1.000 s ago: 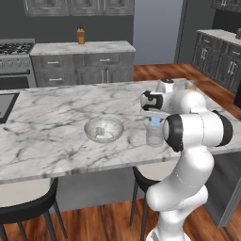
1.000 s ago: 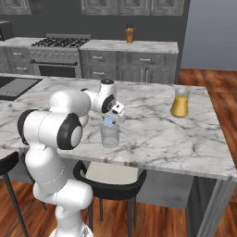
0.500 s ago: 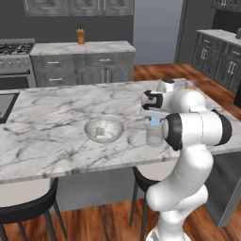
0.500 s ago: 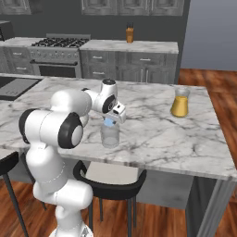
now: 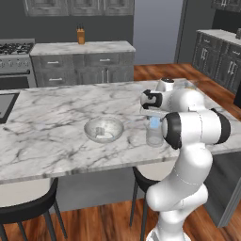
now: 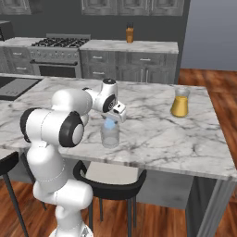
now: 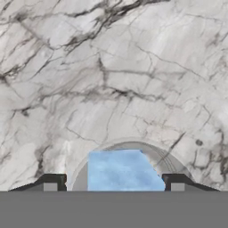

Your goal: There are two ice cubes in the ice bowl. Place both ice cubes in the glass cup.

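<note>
Even, shadowless-looking light covers both base views; the marble island top reads bright while the upper cabinets along the top edge sit dim. Faint soft shadows lie under the ice bowl at centre. Everything is slightly soft (rendered, low detail), without glare or edge distortion. In the hand view the marble veining blurs, and the pale blue ice cube at bottom centre looks smeared.

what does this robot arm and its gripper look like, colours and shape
The arm is glossy white, built of rounded, bulbous segments with dark grey or black rings at the joints. The gripper is a white block with a dark face and two small dark finger tips.
</note>
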